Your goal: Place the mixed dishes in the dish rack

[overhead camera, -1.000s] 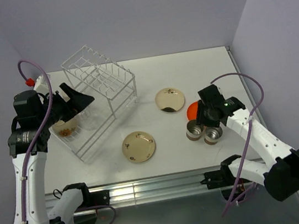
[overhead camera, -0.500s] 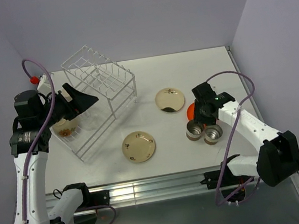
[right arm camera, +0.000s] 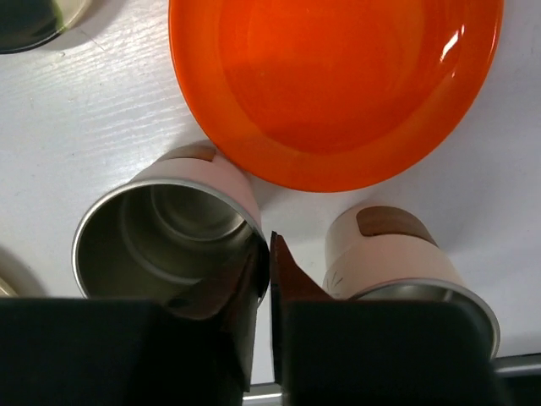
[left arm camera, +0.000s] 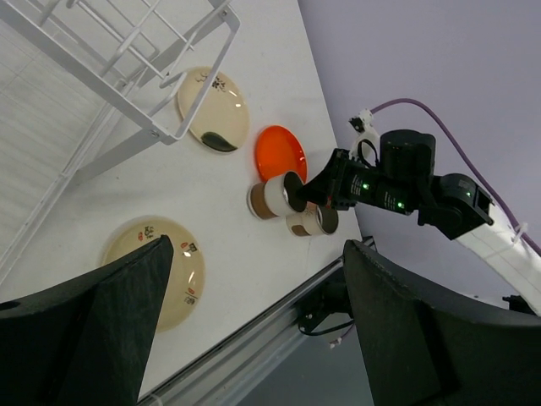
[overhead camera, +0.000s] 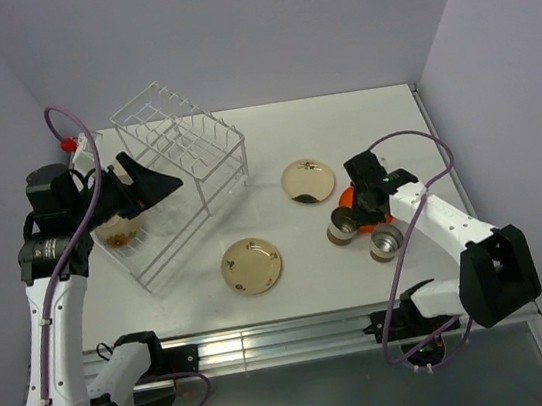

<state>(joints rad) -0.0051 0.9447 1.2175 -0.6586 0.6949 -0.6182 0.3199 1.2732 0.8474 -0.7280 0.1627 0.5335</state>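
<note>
A white table stands between pale lilac walls, a metal rail along its near edge.

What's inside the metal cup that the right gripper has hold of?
Only bare metal wall and bottom show inside the cup, plus one finger of the right gripper. The interior behind that finger is hidden.

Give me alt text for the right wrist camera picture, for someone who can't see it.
The right hand pinches the rim of a metal cup, with one finger apparently inside it and one outside. A second metal cup sits just to its right. An orange plate fills the top of the picture, all on a white table.
</note>
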